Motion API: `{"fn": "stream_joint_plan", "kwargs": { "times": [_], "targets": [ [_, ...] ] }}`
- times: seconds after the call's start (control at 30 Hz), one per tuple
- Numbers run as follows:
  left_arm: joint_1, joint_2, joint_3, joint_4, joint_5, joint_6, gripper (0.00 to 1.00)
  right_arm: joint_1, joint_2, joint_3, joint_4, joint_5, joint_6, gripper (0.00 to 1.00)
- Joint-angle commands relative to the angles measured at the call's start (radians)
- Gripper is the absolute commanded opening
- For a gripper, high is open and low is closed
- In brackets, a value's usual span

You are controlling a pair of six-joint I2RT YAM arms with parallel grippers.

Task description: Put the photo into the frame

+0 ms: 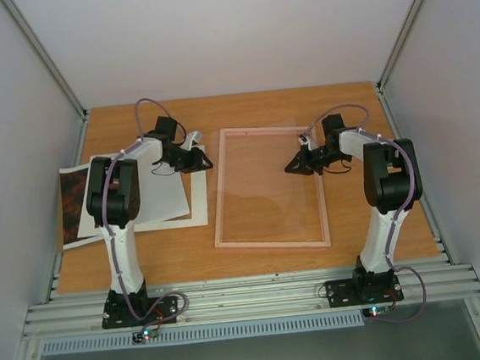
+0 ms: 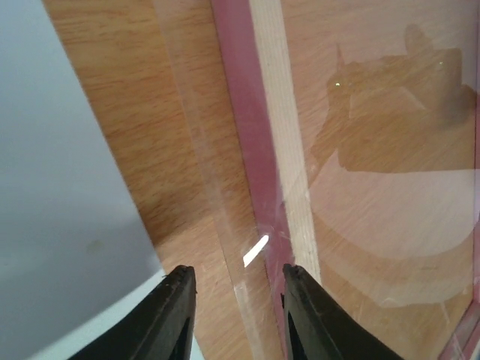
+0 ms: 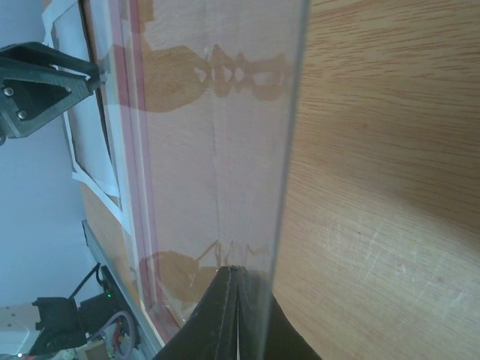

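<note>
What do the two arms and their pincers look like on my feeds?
Both match: the left arm and right arm have white links with bulky black joint housings on black base plates. A purplish-grey cable loops along each. The left pincer and right pincer are black, with tapered fingers. Small red and green lights glow at the bases.

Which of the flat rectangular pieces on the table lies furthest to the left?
The photo, the dark print with red-orange tones. The white mat sits to its right, and the pink-rimmed frame lies mid-table.
</note>
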Motion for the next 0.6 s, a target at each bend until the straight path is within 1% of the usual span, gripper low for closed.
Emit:
{"fn": "stream_joint_plan", "kwargs": {
  "times": [0.0, 0.23, 0.33, 0.4, 0.47, 0.57],
  "targets": [
    [-0.018, 0.026, 0.029, 0.021, 0.035, -0.010, 0.29, -0.015, 0.003, 0.016, -0.027, -0.007, -0.018, 0.05],
    [-0.018, 0.044, 0.037, 0.032, 0.060, -0.031, 0.18, -0.016, 0.011, 0.023, -0.025, -0.019, -0.013, 0.07],
    [-0.018, 0.047, 0.040, 0.035, 0.068, -0.036, 0.08, -0.015, 0.014, 0.028, -0.028, -0.021, -0.011, 0.10],
    [-0.017, 0.047, 0.037, 0.030, 0.059, -0.033, 0.01, -0.015, 0.016, 0.038, -0.043, -0.021, -0.011, 0.16],
    [-0.018, 0.047, 0.036, 0.020, 0.050, -0.029, 0.01, -0.016, 0.018, 0.048, -0.061, -0.021, -0.016, 0.23],
    [-0.018, 0.047, 0.034, 0.012, 0.042, -0.019, 0.00, -0.053, 0.016, 0.059, -0.090, -0.018, -0.028, 0.32]
  ]
}}
